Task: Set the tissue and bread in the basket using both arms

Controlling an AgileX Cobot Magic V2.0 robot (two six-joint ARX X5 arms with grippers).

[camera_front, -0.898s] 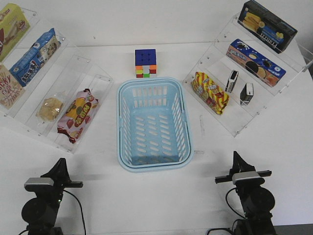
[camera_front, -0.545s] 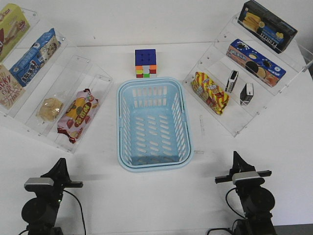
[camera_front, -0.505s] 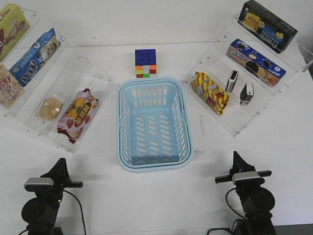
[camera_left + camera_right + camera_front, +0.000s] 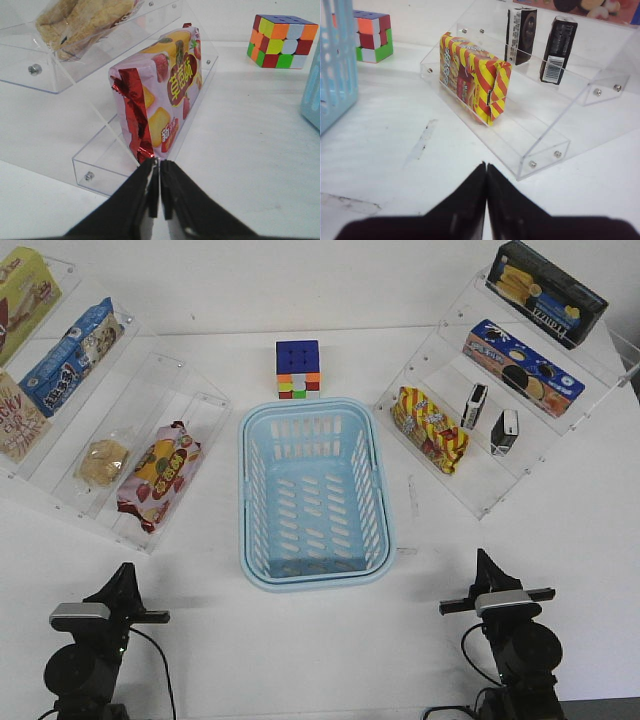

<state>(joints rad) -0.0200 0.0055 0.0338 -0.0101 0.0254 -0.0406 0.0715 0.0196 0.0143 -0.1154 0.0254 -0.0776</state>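
tissue (image 4: 505, 431): upright on clear shelf, right of frame, beside its twin pack | bread (image 4: 103, 461): on clear shelf, left of frame, beside pink fruit-printed packet (image 4: 159, 474) | basket (image 4: 250, 530): centre of counter (image 4: 300, 640), nothing inside | left end effector (image 4: 159, 182): clenched, grasping nothing | right end effector (image 4: 486, 187): clenched, grasping nothing

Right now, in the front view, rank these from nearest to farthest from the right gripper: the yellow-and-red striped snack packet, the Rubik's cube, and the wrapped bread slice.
1. Striped snack packet: on the right rack's lowest shelf, beyond the right gripper.
2. Rubik's cube: centre, behind the basket.
3. Bread slice: far left, on the left rack's second-lowest shelf.
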